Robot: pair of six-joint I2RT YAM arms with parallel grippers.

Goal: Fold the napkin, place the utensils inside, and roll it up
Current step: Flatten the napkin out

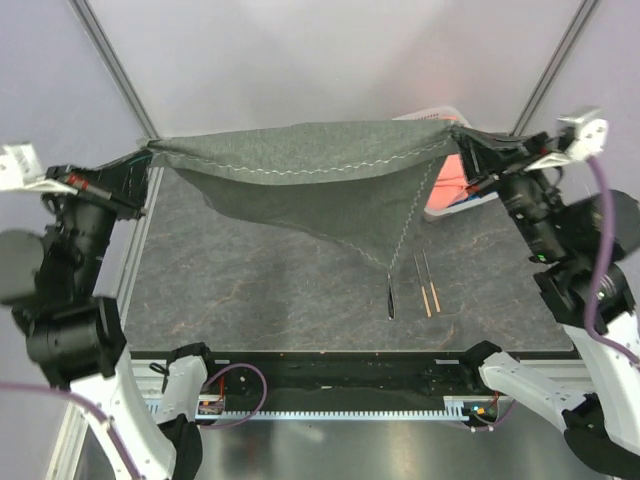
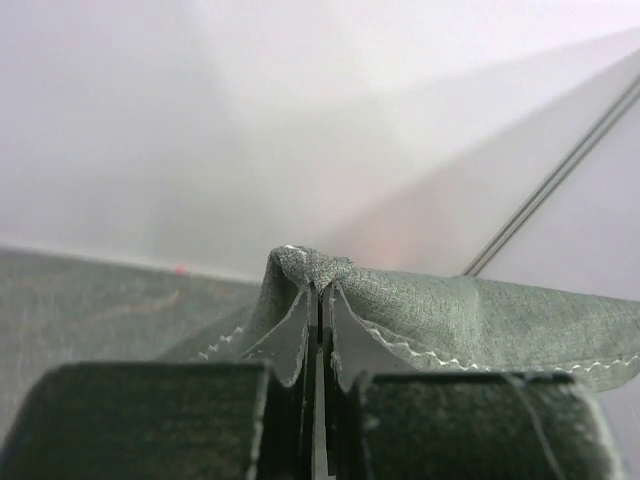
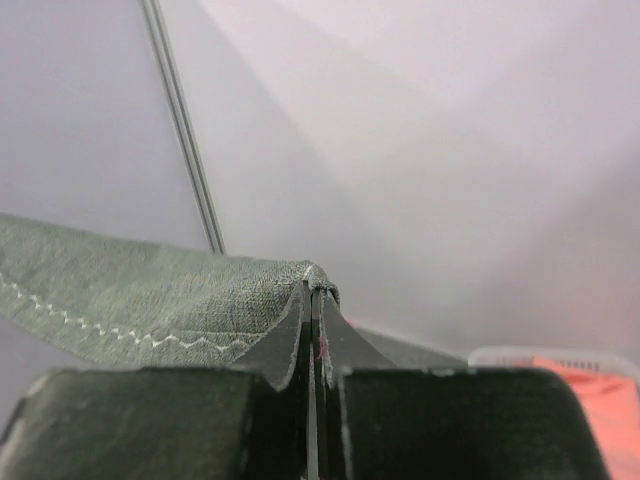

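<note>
Napkin (image 1: pixel 320 180) off table (image 1: pixel 240 290), stretched between both arms, hanging as triangle with point down, centre-right. Left gripper (image 1: pixel 153 149) fingers pinched tight on left corner. Right gripper (image 1: pixel 459 131) fingers pinched tight on right corner. Fork (image 1: pixel 390 300) flat on table under hanging point. Chopsticks (image 1: pixel 425 284) just beside fork on right, parallel. Pink cloth (image 1: pixel 448 190) by right gripper, partly hidden.
</note>
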